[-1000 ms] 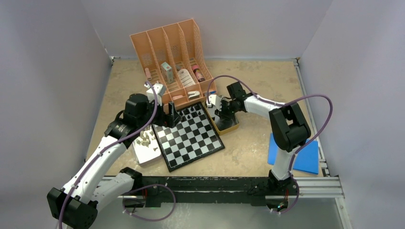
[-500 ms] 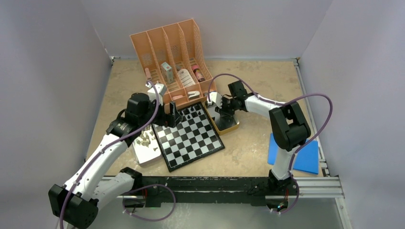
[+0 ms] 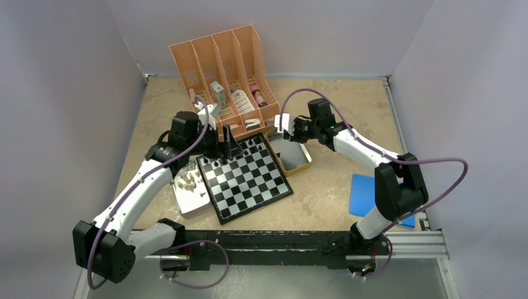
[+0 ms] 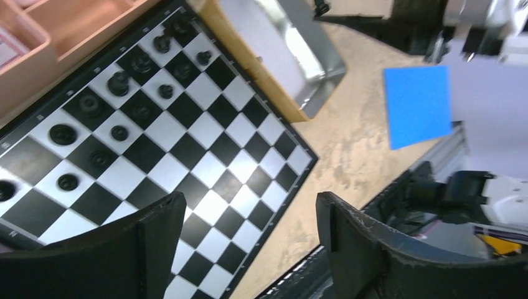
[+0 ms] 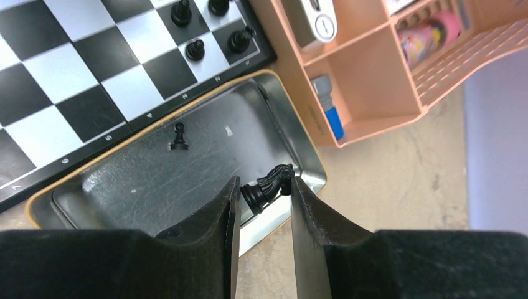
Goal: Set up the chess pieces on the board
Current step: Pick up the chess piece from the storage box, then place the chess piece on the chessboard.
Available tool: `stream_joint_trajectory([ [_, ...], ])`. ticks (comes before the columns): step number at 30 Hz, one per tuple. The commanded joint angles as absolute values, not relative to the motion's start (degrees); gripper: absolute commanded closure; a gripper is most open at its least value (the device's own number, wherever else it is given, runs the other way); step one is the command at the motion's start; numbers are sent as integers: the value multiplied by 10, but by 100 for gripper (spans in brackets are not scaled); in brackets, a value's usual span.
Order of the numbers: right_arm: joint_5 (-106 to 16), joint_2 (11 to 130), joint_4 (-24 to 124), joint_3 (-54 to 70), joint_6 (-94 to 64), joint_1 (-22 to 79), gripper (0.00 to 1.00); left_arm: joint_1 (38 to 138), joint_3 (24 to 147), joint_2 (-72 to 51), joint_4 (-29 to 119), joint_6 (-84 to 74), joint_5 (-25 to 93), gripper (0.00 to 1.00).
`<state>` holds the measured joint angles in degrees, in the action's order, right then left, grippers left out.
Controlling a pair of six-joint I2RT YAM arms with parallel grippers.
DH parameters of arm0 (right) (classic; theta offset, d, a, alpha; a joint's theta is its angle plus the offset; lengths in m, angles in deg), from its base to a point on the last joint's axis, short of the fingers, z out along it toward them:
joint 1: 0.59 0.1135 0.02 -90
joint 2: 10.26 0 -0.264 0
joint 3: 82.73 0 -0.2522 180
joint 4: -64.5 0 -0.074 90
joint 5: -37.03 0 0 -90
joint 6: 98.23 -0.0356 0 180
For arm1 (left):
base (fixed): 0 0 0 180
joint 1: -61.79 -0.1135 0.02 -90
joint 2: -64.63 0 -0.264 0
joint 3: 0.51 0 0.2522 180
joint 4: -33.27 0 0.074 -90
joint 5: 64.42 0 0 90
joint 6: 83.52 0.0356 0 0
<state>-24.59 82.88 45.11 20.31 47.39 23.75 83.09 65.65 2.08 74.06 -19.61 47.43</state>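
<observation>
Tan tabletop, right gripper pinching black knight above tray, left gripper spread over board

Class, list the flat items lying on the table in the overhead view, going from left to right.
Metal tray of pale chess pieces → chessboard → gold-rimmed metal tray → blue sheet.

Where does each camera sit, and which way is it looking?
Top external: high behind the arm bases, facing down and forward over the table; shows the left arm and right arm whole.
Left wrist: on the left arm's wrist, facing down at the chessboard; shows the left gripper with fingers open.
Right wrist: on the right arm's wrist, facing down at the metal tray; shows the right gripper pinching a black knight.
Shared: both wrist views catch the chessboard's edge beside that tray.
</observation>
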Motion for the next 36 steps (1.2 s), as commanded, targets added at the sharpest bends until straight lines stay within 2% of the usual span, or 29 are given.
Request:
stream_joint_trajectory([
  [1,-189,772,492,227,496,253,85,811,702,11,694,-248,583,27],
  [12,-179,697,562,276,487,336,84,773,732,-51,600,-305,755,53],
  [21,-155,676,600,287,479,366,82,773,722,-116,533,-314,861,58],
  [27,-142,674,601,291,485,370,82,773,727,-143,517,-294,866,64],
  [36,-129,671,601,290,489,372,82,773,735,-185,503,-289,884,66],
])
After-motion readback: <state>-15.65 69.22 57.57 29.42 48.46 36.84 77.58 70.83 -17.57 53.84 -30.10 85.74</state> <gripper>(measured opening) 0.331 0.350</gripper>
